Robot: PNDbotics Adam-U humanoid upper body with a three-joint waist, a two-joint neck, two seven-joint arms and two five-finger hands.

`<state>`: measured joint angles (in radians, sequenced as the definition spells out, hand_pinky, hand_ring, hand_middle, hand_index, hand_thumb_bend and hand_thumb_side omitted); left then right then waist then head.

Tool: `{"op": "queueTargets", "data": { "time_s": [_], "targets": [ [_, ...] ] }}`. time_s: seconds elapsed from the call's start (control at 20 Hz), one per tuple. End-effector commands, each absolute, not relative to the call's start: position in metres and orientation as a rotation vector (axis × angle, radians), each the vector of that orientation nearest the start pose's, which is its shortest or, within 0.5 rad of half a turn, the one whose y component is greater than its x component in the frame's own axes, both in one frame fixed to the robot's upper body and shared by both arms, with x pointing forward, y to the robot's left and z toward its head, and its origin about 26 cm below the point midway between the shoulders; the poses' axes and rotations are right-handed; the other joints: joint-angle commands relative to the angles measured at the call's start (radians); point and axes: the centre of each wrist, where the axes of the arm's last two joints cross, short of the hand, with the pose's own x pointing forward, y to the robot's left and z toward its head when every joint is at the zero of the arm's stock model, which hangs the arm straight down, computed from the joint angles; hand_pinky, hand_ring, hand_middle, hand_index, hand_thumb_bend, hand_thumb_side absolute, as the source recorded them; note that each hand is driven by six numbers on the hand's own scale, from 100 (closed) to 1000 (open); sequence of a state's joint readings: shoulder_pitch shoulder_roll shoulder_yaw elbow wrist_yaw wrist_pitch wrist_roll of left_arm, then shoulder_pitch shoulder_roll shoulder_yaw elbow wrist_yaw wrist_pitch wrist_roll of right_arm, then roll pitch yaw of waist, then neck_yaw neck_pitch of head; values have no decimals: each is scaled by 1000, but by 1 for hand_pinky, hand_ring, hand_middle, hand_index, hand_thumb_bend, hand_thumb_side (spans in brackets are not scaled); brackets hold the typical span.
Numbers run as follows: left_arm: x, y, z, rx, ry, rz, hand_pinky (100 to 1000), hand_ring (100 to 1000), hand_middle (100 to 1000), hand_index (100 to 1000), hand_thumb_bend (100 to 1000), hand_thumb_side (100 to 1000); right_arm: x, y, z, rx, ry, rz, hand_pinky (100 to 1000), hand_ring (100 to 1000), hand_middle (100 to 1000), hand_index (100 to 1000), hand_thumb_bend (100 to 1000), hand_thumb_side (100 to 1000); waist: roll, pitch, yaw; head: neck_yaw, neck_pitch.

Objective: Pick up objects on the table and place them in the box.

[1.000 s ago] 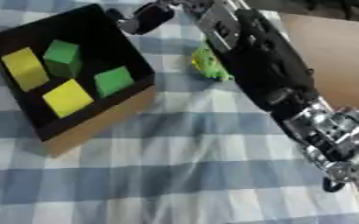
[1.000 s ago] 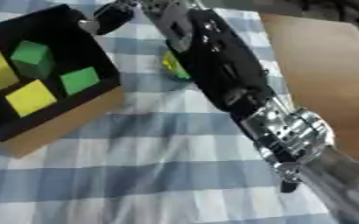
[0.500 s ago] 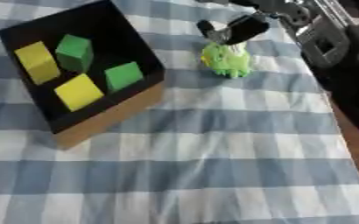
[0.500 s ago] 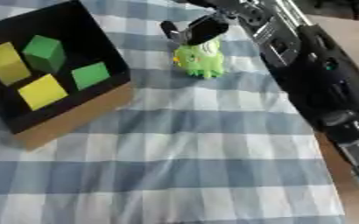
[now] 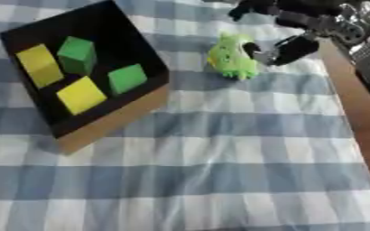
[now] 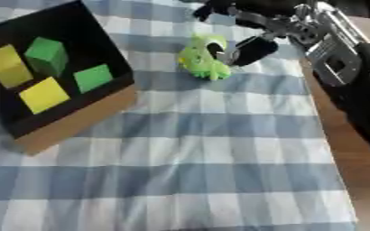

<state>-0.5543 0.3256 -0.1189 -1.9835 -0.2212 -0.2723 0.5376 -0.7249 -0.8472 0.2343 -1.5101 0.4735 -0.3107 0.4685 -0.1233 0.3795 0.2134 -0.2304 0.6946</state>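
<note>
- Left eye view: right hand (image 5: 287, 34) reaching in from the upper right, fingers curled above and thumb tip just beside a green toy (image 5: 232, 56) on the checked cloth (image 5: 219, 158). Not yet closed on it; seemingly set either side for a pinch.
- Left eye view: toy standing on the table, right of the black box (image 5: 101, 85), apart from its wall. Box tilted askew, open side up, likely for an easy drop.
- Right eye view: two yellow blocks (image 6: 42, 94) and two green blocks (image 6: 46, 54) already lying inside the box, apparently sorted. Toy the only loose thing visible outside.
- Right eye view: thumb (image 6: 251, 49) touching or nearly touching the toy's side; contact impossible to confirm. Left hand absent from both views.
</note>
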Motion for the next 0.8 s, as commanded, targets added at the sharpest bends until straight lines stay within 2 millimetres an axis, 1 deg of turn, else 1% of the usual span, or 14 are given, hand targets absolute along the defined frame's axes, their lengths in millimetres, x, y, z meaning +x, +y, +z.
{"op": "queueTargets", "data": {
  "time_s": [0.05,0.25,0.35,0.4,0.5,0.65,0.8],
  "targets": [
    [310,208,266,-397,3343,-42,757,909,783,808,565,614,383,-342,292,-883,-1641,1749,942,977,825,955,100,423,23,-36,-2,-2,3],
    [310,208,266,-398,3351,-40,756,911,784,808,563,616,392,-350,284,-893,-1610,1726,944,981,830,961,100,431,26,-34,-2,-6,3],
    [310,207,265,-397,3354,-38,756,911,785,808,562,617,396,-353,282,-910,-1599,1718,948,989,845,977,142,410,27,-34,-2,-7,3],
    [310,207,265,-396,3356,-36,756,912,785,808,561,618,398,-355,281,-922,-1589,1714,953,995,858,987,211,392,28,-33,-2,-8,4],
    [310,207,265,-393,3358,-34,756,913,785,808,561,619,402,-358,278,-947,-1571,1709,955,995,855,990,235,393,28,-33,0,-8,4],
    [310,206,265,-391,3361,-32,756,913,786,808,561,619,407,-360,274,-980,-1556,1696,955,993,851,990,250,382,28,-32,1,-8,2],
    [310,206,265,-391,3364,-29,756,914,786,808,561,620,411,-359,272,-996,-1554,1689,957,994,854,992,253,391,29,-32,2,-8,2]
  ]
}}
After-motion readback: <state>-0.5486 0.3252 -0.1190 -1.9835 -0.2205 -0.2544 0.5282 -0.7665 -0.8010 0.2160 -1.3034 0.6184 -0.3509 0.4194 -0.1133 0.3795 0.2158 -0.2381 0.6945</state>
